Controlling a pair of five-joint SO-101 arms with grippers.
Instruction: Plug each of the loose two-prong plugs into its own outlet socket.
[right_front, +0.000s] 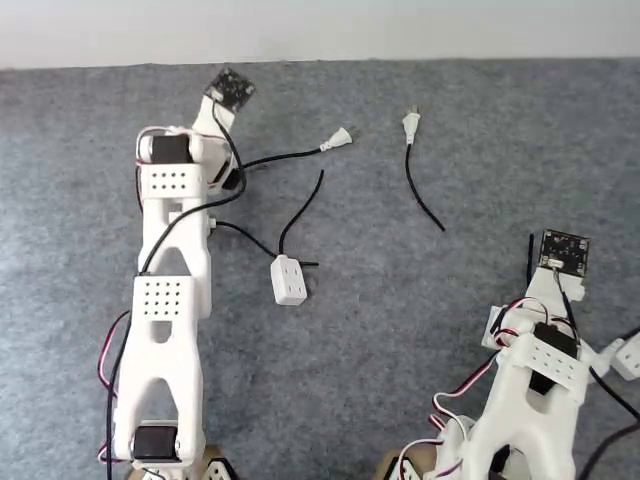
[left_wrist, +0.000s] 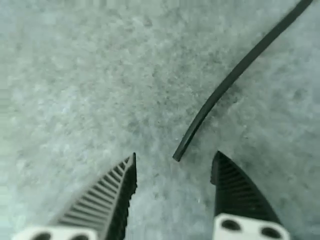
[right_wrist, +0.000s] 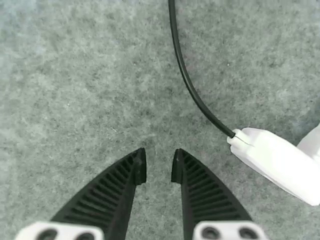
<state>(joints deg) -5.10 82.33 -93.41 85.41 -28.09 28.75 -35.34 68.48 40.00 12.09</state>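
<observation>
**High view.** Grey worktop (right_front: 400, 330). The left arm (right_front: 170, 290) is stretched from the near edge toward the far edge along the left side. The right arm (right_front: 540, 370) sits at the near right corner. The white socket block (right_front: 288, 280) lies left of centre, just beside the left arm. The block cord (right_front: 300, 210) runs off it toward the far edge. The left plug (right_front: 340, 139) lies loose near the far edge, about mid-width, and the left lead (right_front: 285, 155) trails toward the left arm. The right plug (right_front: 410, 123) lies near it on the right, apart from it. The right lead (right_front: 413, 190) curves back toward the near edge. Neither plug touches the block.

**Left wrist view.** The left tool (left_wrist: 175, 156) is wide and holds nothing. The end of a cut cord (left_wrist: 236, 75) lies between the fingertips. Cannot tell whose cord it is.

**Right wrist view.** The right tool (right_wrist: 158, 160) is narrow, with a slim gap and nothing in it. A white housing (right_wrist: 275, 162) with a housing cord (right_wrist: 186, 80) lies beside one finger, apart from it. Cannot tell whether it is a plug or a socket.
</observation>
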